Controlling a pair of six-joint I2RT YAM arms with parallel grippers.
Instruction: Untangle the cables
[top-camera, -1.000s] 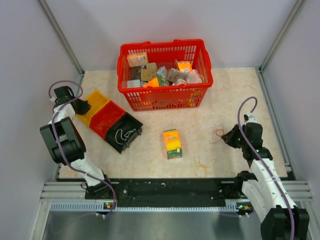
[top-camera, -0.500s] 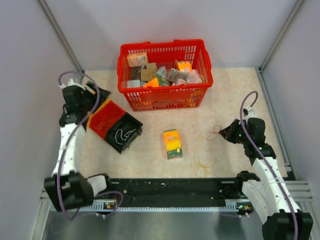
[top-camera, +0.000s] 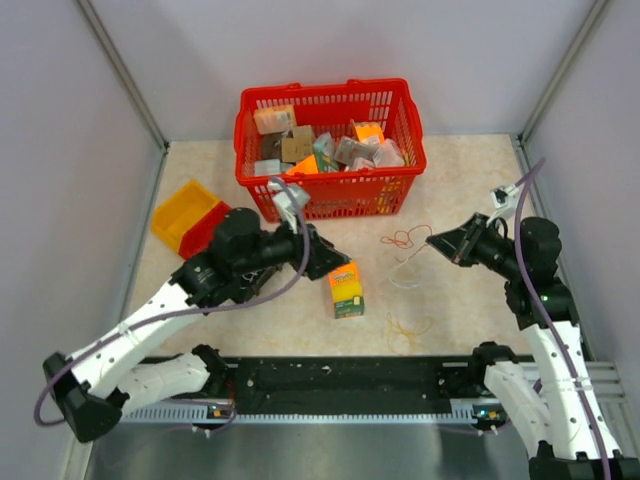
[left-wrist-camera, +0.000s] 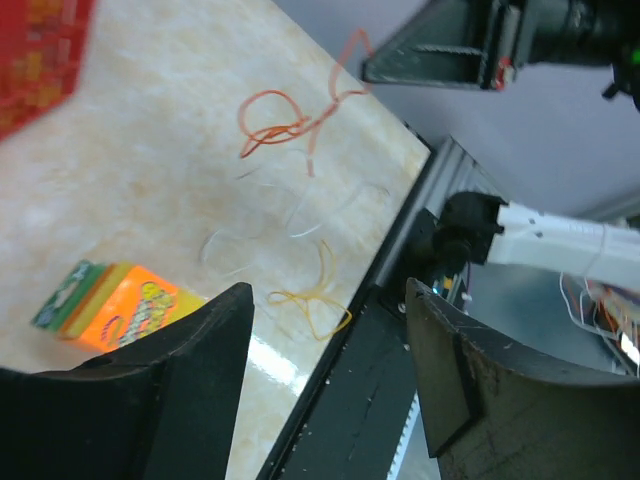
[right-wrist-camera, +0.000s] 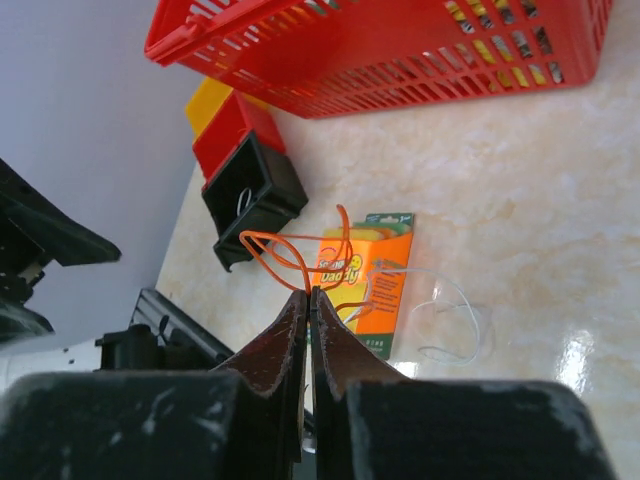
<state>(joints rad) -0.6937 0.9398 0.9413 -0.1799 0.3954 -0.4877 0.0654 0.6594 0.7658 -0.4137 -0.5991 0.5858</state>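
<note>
My right gripper (top-camera: 432, 241) is shut on the orange cable (top-camera: 403, 238) and holds it lifted above the table. In the right wrist view the orange loops (right-wrist-camera: 300, 255) rise from my closed fingertips. A thin white cable (top-camera: 402, 272) trails below it onto the table (right-wrist-camera: 455, 320). A tan-yellow cable (top-camera: 408, 327) lies loose near the front edge (left-wrist-camera: 312, 300). My left gripper (top-camera: 335, 265) is open and empty, hovering beside the yellow-green box (top-camera: 345, 288). The left wrist view shows the orange cable (left-wrist-camera: 285, 125) hanging from the right gripper.
A red basket (top-camera: 328, 150) full of small packages stands at the back. Yellow, red and black bins (top-camera: 190, 220) lie at the left, partly hidden by my left arm. The black front rail (top-camera: 340, 378) runs along the near edge.
My left arm swung from the bins at the left to the table's middle, beside the box. My right gripper lifted the orange cable up and leftward; the white cable now trails from it.
</note>
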